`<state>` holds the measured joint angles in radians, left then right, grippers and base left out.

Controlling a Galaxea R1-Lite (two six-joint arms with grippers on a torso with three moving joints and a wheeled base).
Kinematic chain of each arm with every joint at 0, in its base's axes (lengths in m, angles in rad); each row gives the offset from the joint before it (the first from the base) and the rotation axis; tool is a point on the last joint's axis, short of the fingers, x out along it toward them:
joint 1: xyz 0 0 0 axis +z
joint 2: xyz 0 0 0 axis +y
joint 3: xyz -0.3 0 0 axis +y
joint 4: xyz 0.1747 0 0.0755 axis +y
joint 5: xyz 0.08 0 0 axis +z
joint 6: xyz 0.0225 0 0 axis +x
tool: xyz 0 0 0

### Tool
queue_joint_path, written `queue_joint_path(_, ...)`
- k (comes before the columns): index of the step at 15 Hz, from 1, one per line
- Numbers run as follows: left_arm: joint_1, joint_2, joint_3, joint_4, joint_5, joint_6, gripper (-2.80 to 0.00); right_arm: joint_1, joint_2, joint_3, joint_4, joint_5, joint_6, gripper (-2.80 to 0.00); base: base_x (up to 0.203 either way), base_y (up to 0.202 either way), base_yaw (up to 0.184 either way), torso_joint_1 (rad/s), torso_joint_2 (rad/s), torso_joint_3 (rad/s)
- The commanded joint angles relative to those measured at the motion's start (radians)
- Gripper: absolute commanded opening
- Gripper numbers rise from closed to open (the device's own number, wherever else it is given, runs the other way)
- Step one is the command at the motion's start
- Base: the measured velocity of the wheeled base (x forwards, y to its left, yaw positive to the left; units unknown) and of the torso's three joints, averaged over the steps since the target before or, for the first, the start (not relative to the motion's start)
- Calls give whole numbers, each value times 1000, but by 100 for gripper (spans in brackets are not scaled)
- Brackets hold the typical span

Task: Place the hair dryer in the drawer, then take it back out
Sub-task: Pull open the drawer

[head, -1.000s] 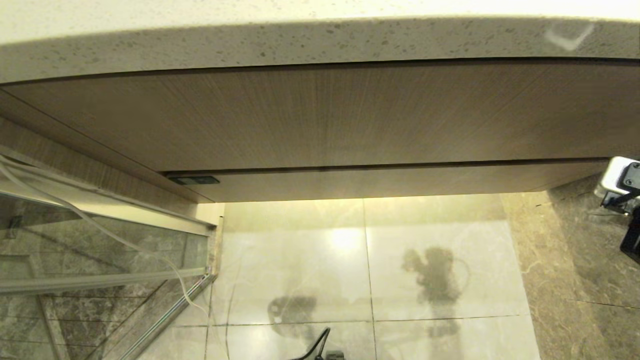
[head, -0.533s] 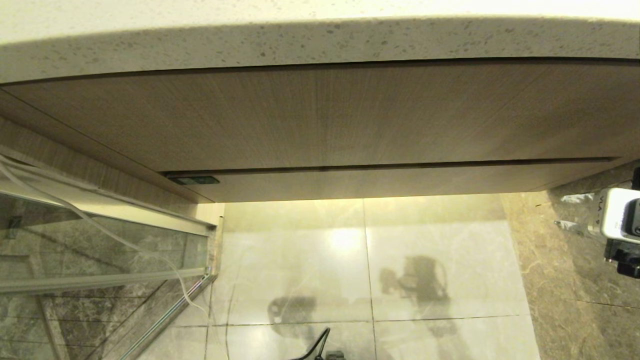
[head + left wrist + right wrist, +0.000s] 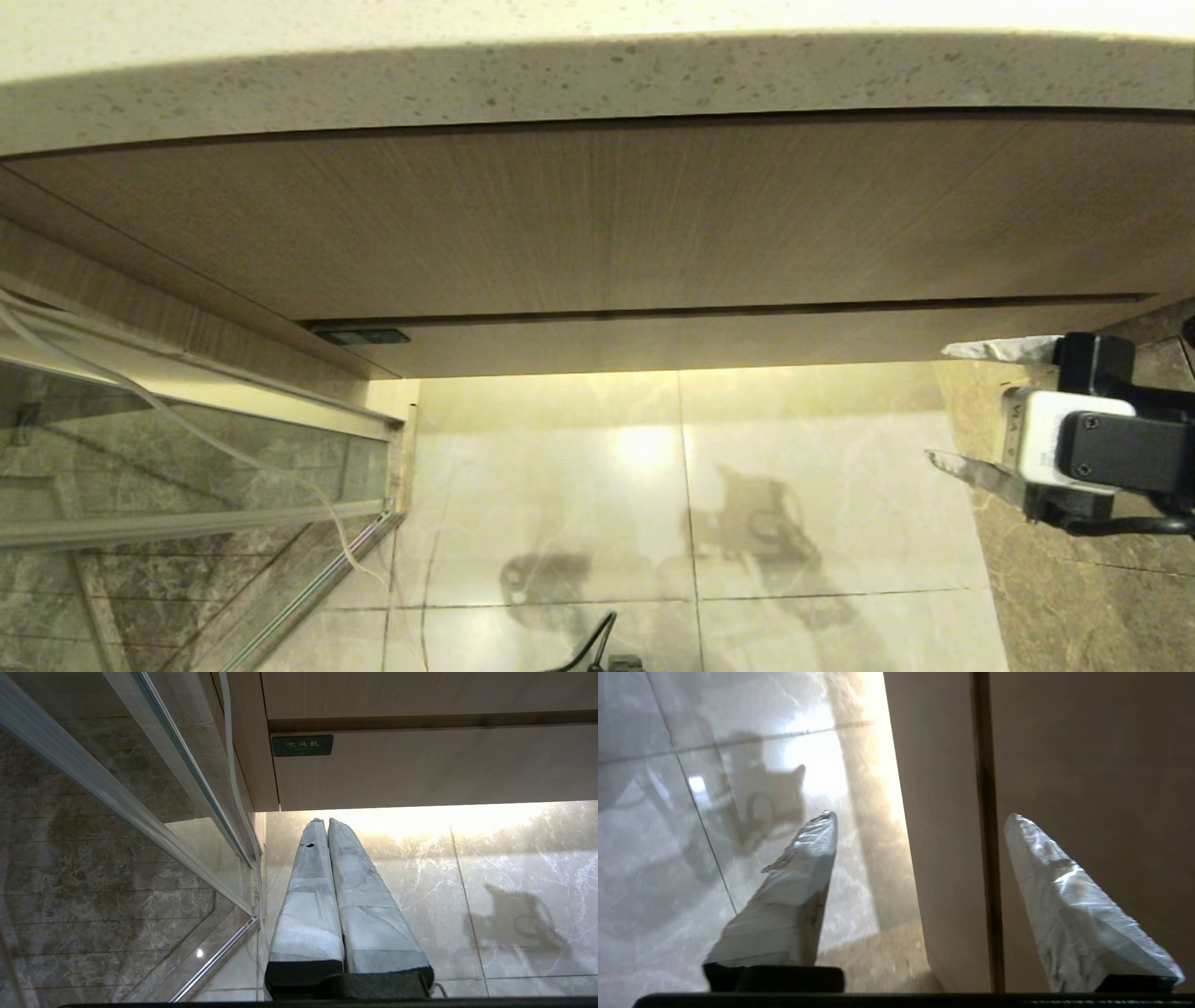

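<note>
The drawer [image 3: 709,341] is the narrow wood-grain front under the taller panel, and it is closed. In the left wrist view the drawer [image 3: 420,765] carries a small dark label [image 3: 302,745] at its left end. The hair dryer is out of view. My right gripper [image 3: 938,403] hangs open at the right end of the drawer front, nothing between its fingers. In the right wrist view the right gripper [image 3: 920,815] straddles the drawer [image 3: 943,835] front and the seam above it. My left gripper [image 3: 322,821] is shut and empty, low over the floor before the drawer's left end.
A speckled stone countertop [image 3: 597,75] overhangs the tall wood panel [image 3: 597,215]. A glass partition [image 3: 187,467] with a thin white cord [image 3: 233,457] closes off the left. Pale glossy floor tiles [image 3: 560,485] lie below, dark marble [image 3: 1055,579] to the right. A black cable [image 3: 597,644] shows at the bottom.
My right gripper has come in from the right edge toward the drawer's right end, and its fingers have spread from shut to open. The drawer stays closed.
</note>
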<state>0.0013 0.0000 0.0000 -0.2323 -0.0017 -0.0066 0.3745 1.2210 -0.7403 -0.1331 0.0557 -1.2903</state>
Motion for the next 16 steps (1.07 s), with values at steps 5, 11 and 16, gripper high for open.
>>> queue_joint_path(5,0,0,40,-2,0,0,-280,3,204,41,-299,114,-52,0,0,0,0,0,0,0)
queue_joint_path(11,0,0,40,-1,0,-1,-280,-93,298,70,-416,165,-223,0,0,0,0,0,0,0)
queue_joint_path(16,0,0,40,-1,0,-1,-280,-102,374,63,-503,159,-273,0,0,0,0,0,0,0)
